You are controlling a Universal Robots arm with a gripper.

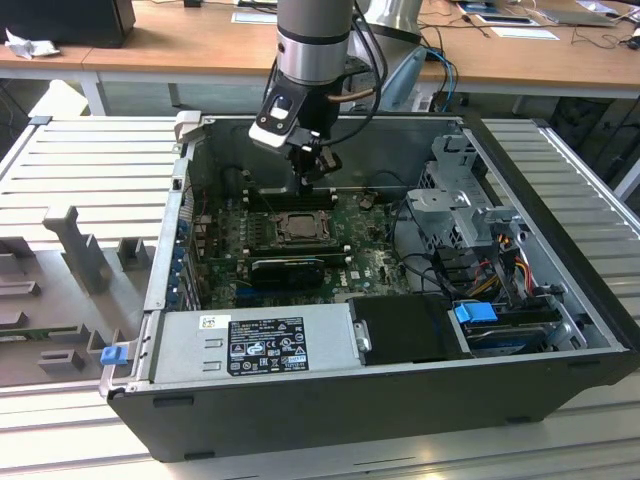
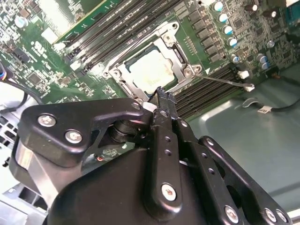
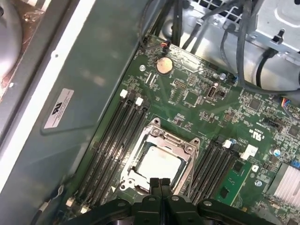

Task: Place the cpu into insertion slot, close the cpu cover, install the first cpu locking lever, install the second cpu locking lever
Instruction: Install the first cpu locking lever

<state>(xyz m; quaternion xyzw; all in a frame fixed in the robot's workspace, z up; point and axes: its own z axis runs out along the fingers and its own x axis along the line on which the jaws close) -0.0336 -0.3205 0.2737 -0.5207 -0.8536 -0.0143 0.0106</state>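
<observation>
The cpu [image 3: 159, 164] lies flat in the insertion slot [image 1: 297, 228] on the green board, its pale metal top facing up [image 2: 152, 70]. The silver cpu cover [image 3: 162, 139] lies down around it as a frame [image 2: 174, 43]. A thin silver locking lever [image 2: 225, 79] sticks out sideways from one corner of the socket, over the memory slots. My gripper [image 1: 318, 176] hangs just above the socket's edge. Its black fingers [image 3: 161, 181] are pressed together, shut, with nothing visible between them [image 2: 161, 96].
Long black memory slots [image 3: 115, 136] run along both sides of the socket. The computer case [image 1: 300, 400] is open, with a power supply [image 1: 255, 345] at the front, a drive cage [image 1: 455, 205] and cables [image 1: 500, 265] toward the exterior view's right. A coin battery [image 3: 163, 64] sits on the board.
</observation>
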